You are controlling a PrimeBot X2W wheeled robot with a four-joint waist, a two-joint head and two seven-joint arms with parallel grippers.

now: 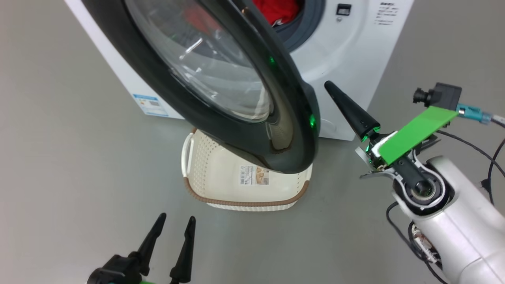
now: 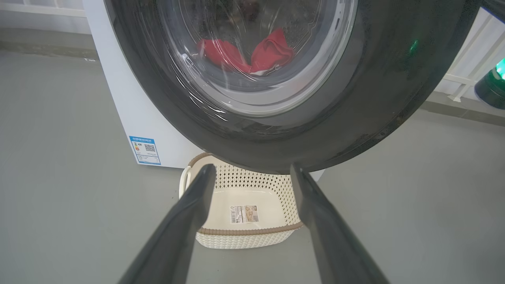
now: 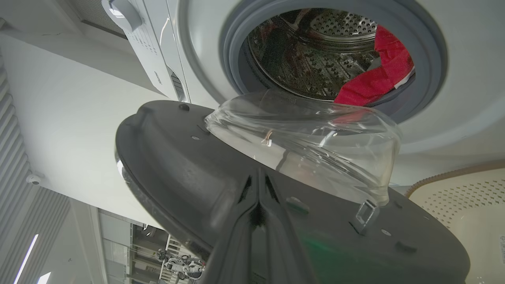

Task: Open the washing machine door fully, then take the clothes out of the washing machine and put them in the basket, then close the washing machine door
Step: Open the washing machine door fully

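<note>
The right gripper is pressing its 2 fingers together on nothing, just beside the washing machine door. The left gripper is standing wide apart, empty. The clothes are lying inside the washing machine.

1. washing machine door: glossy black rim, bulgy clear glass, swung partway open.
2. washing machine: white front-loader, grey gasket.
3. clothes: red, bunched in the drum.
4. basket: cream, brown rim, upright on the floor under the door.
</note>
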